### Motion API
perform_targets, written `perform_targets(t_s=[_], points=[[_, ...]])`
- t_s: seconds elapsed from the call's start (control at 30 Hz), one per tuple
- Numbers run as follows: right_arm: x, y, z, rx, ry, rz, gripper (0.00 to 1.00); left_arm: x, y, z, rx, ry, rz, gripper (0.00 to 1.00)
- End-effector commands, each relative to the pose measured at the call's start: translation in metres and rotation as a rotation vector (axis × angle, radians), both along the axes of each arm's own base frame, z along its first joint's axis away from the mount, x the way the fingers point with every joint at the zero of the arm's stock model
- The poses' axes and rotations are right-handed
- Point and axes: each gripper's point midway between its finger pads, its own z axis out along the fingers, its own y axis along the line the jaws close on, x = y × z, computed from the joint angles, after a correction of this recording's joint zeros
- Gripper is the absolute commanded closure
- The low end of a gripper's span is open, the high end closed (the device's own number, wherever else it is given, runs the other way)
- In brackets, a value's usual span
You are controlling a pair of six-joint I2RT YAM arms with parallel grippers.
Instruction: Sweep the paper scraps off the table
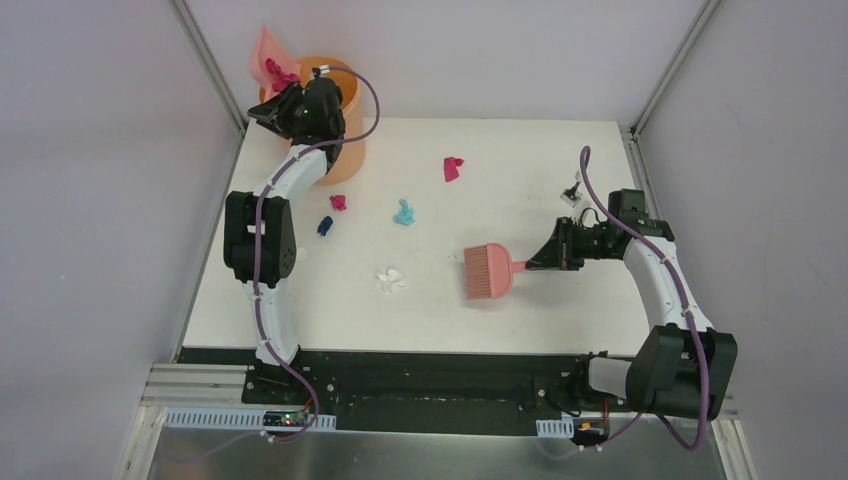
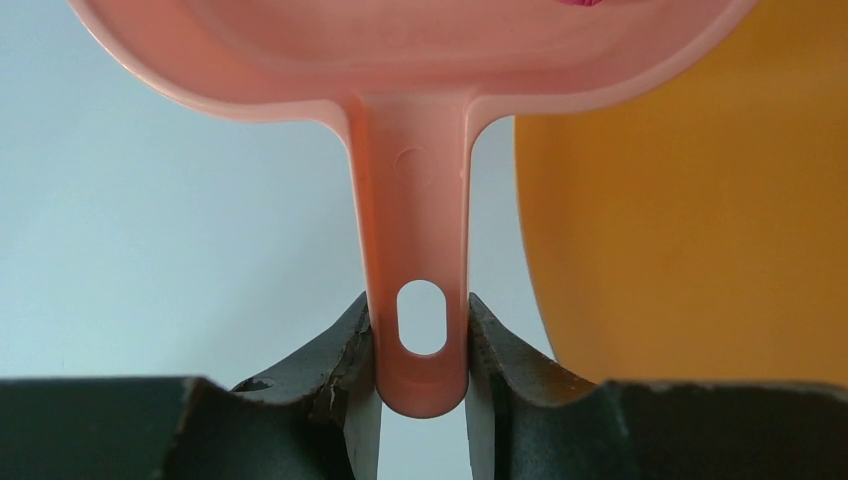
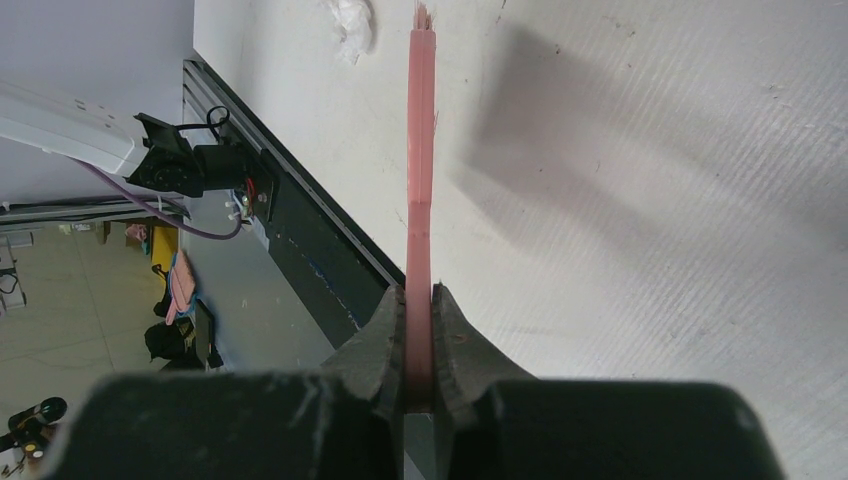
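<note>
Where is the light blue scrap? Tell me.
Top view: the light blue scrap lies left of the table's centre, right of a small magenta scrap, farther back than the white scrap.

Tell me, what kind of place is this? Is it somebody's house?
Probably a robot lab, not a house. A left arm and a right arm are bolted to a white table, with metal frame posts and plain walls around it.
</note>
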Motion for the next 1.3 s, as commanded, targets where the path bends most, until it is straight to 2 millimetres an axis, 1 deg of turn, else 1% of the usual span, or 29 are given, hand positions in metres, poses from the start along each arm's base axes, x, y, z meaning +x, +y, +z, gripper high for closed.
perform_targets(t_s=[0.0, 0.07, 0.1, 0.13, 0.17, 0.27, 0.3, 0.37, 0.47, 0.53, 0.6, 0.63, 0.73, 0.77, 0.87, 0.93, 0.97, 1.0, 1.07, 1.1, 1.17, 1.27], points=[[0.007, 0.002, 0.019, 0.003, -0.095, 0.025, 1.00, -0.018, -0.001, 0.029, -0.008, -0.061, 0.009, 1.00], [0.007, 0.002, 0.019, 0.001, -0.097, 0.024, 1.00, -0.020, -0.009, 0.047, 0.024, -0.083, -0.026, 1.00], [0.007, 0.002, 0.019, 0.000, -0.098, 0.025, 1.00, -0.021, -0.011, 0.053, 0.042, -0.087, -0.039, 1.00], [0.007, 0.002, 0.019, 0.001, -0.097, 0.024, 1.00, -0.021, -0.010, 0.050, 0.059, -0.052, -0.042, 1.00], [0.007, 0.002, 0.019, 0.001, -0.096, 0.024, 1.00, -0.021, -0.011, 0.044, 0.071, -0.011, -0.044, 1.00], [0.007, 0.002, 0.020, 0.001, -0.100, 0.025, 1.00, -0.018, -0.017, 0.026, 0.076, 0.038, -0.056, 1.00], [0.006, 0.002, 0.020, -0.001, -0.102, 0.024, 1.00, -0.018, -0.020, 0.027, 0.084, 0.032, -0.059, 1.00], [0.006, 0.001, 0.021, -0.003, -0.109, 0.023, 1.00, -0.019, -0.025, 0.042, 0.097, -0.022, -0.067, 1.00], [0.006, 0.001, 0.021, -0.006, -0.115, 0.023, 1.00, -0.025, -0.028, 0.077, 0.092, -0.133, -0.074, 1.00], [0.006, 0.001, 0.021, -0.005, -0.115, 0.024, 1.00, -0.030, -0.028, 0.087, 0.093, -0.174, -0.082, 1.00], [0.005, 0.002, 0.021, -0.003, -0.113, 0.029, 1.00, -0.041, -0.027, 0.107, 0.073, -0.336, -0.093, 1.00], [0.005, 0.002, 0.021, -0.003, -0.112, 0.029, 1.00, -0.041, -0.025, 0.103, 0.071, -0.327, -0.101, 1.00], [0.005, 0.002, 0.022, -0.005, -0.116, 0.029, 1.00, -0.029, -0.022, 0.057, 0.043, -0.102, -0.096, 1.00], [0.005, 0.002, 0.022, -0.006, -0.116, 0.029, 1.00, -0.028, -0.023, 0.047, 0.040, -0.062, -0.092, 1.00], [0.005, 0.001, 0.022, -0.008, -0.117, 0.028, 1.00, -0.026, -0.022, 0.028, 0.065, 0.028, -0.080, 1.00], [0.005, 0.001, 0.022, -0.011, -0.119, 0.026, 1.00, -0.027, -0.020, 0.026, 0.057, 0.027, -0.068, 1.00], [0.005, 0.001, 0.022, -0.011, -0.121, 0.026, 1.00, -0.028, -0.019, 0.029, 0.057, 0.023, -0.067, 1.00], [0.005, 0.001, 0.022, -0.010, -0.119, 0.026, 1.00, -0.030, -0.019, 0.033, 0.054, 0.006, -0.065, 1.00], [0.005, 0.001, 0.022, -0.011, -0.122, 0.026, 1.00, -0.035, -0.018, 0.054, 0.017, -0.123, -0.065, 1.00], [0.005, 0.001, 0.022, -0.010, -0.122, 0.027, 1.00, -0.037, -0.017, 0.058, -0.005, -0.156, -0.069, 1.00], [0.005, 0.002, 0.022, -0.008, -0.121, 0.030, 1.00, -0.040, -0.013, 0.059, -0.053, -0.188, -0.065, 1.00], [0.004, 0.002, 0.022, -0.007, -0.118, 0.032, 1.00, -0.046, -0.009, 0.053, -0.148, -0.220, -0.053, 1.00]])
